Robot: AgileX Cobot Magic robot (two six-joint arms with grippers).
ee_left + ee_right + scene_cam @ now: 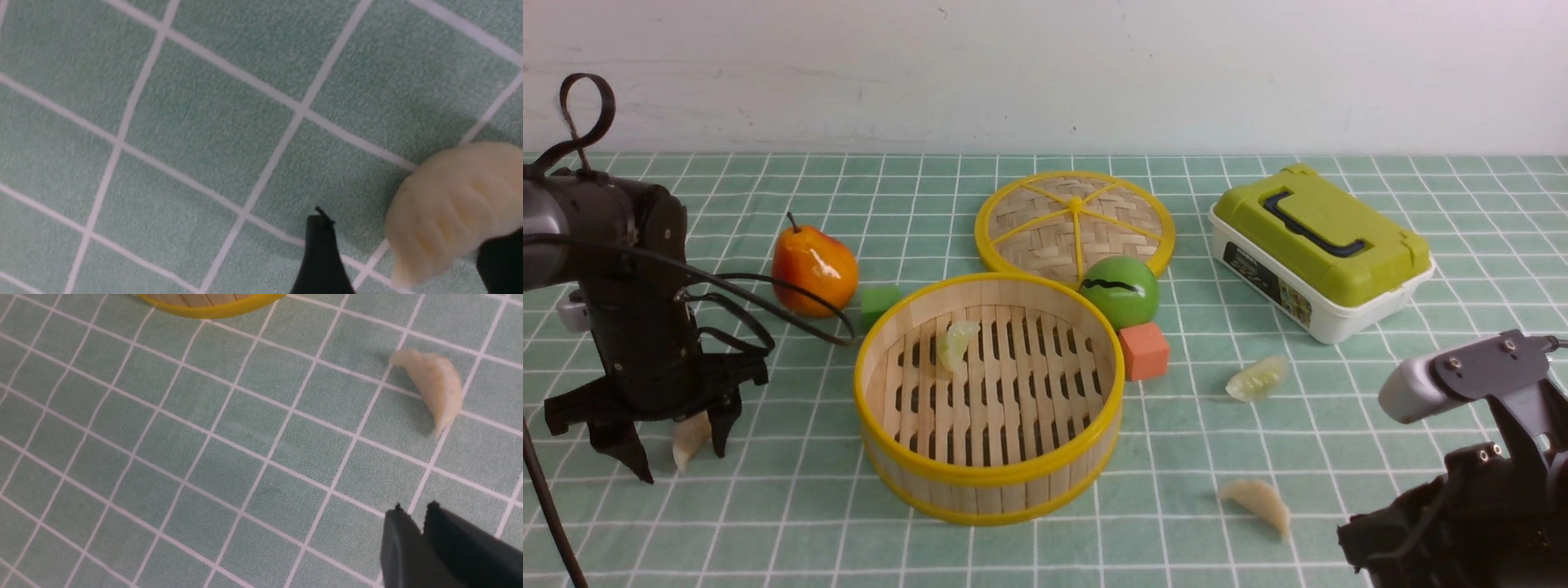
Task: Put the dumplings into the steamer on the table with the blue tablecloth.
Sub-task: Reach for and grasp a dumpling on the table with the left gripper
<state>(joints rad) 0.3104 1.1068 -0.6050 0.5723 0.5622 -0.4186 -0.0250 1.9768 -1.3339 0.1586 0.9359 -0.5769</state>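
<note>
The left claw (680,461) hangs low over the desk (792,514), its jaws spread wide, with a cream dumpling (690,441) lying on the teal grid cloth between them. In the left wrist view one finger (322,257) stands clear of that dumpling while the other finger (504,261) overlaps its edge. It may be touching there, though the close view does not settle it. Nothing is pinched.

The right claw (414,510) hovers above bare cloth at the desk's near right, fingers pressed almost together (only a thin slit shows) and holding nothing. A second cream dumpling (1258,502) lies near it, apart from the fingertips.

A translucent dumpling (1258,377) lies further back, right of the steamer (988,482), and a pale greenish dumpling (957,343) rests on the slatted floor inside it. A woven lid (1075,222) and green ball (1123,291) sit behind the steamer, an orange cube (1144,351) just beside its right wall, a pear (814,269) and green cube (880,304) to its left, and a green-lidded box (1319,249) at the far right
</note>
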